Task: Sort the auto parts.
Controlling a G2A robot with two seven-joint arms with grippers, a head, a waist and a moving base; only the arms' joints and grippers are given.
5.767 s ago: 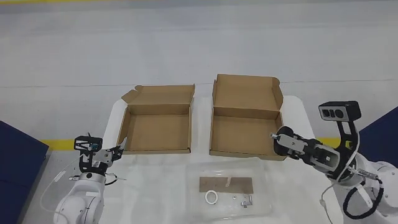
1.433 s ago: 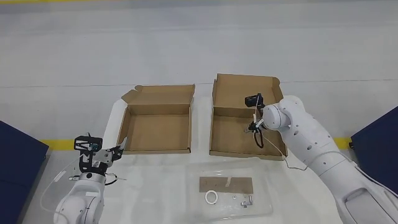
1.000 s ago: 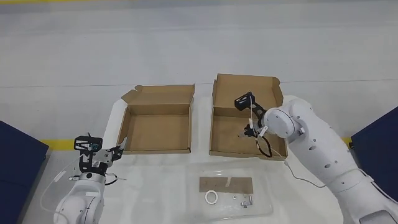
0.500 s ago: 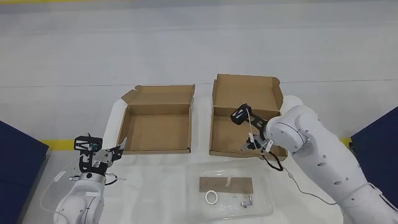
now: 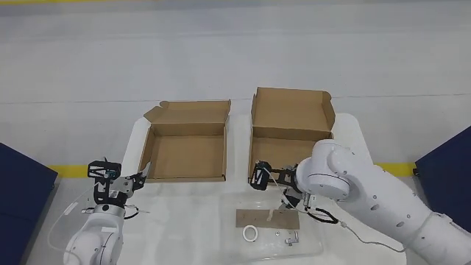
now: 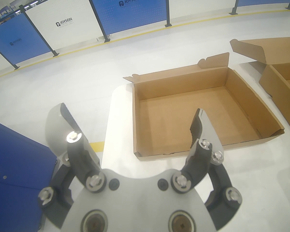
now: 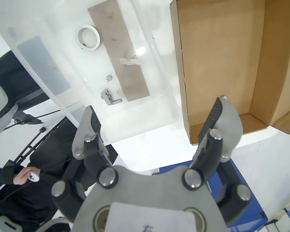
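Top view first: over the last few seconds our right arm has swung in from the far right, passed over the right box (image 5: 288,154) and come back toward the clear tray (image 5: 232,241). The left arm hasn't budged.

Right hand (image 7: 154,105) now hangs above the tray's far edge, just short of that box's front wall, fingers spread wide and gripping nothing. Left hand (image 6: 130,108) sits well off the tray's left side, also spread and not holding anything, facing the left box (image 6: 171,102).

Both boxes stand past the tray's far edge with flaps up, and a strip of white worktop (image 5: 184,202) separates them from the tray.

Inside the tray we've got a white ring (image 7: 89,36) beside a brown cardboard strip (image 7: 118,49). A small grey metal bracket (image 7: 108,97) and a tiny round washer-like bit (image 7: 108,78) lie toward the tray's right end.
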